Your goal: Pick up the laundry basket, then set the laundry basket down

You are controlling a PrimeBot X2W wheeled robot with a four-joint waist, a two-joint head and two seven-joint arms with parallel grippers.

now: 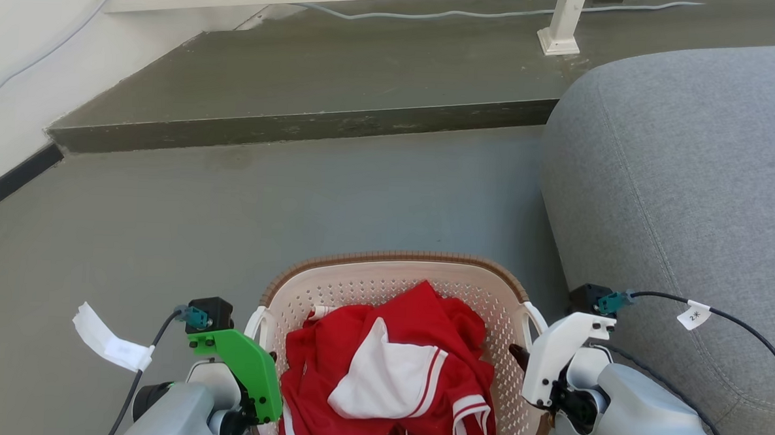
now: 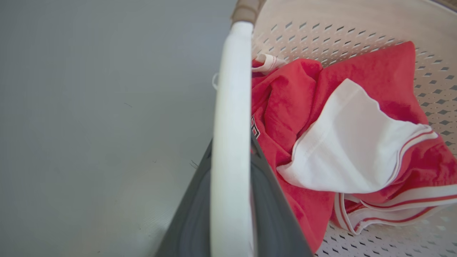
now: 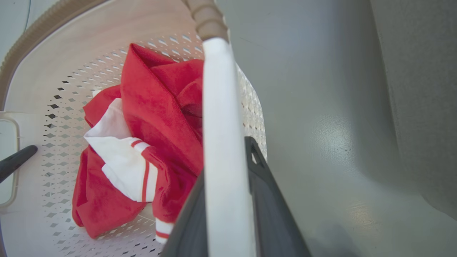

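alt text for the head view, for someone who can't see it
A cream laundry basket holding a red and white garment, gripped at its white side handles by the left gripper and right gripper, over grey floor beside a grey sofa.

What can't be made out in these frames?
- Whether the left gripper is shut: left wrist view, the left handle covers the gap between its fingers.
- Same for the right gripper: right wrist view, the right handle covers it.
- Whether the laundry basket is off the floor: head view, its walls and the red garment hide its base; the bottom edge cuts its near end.
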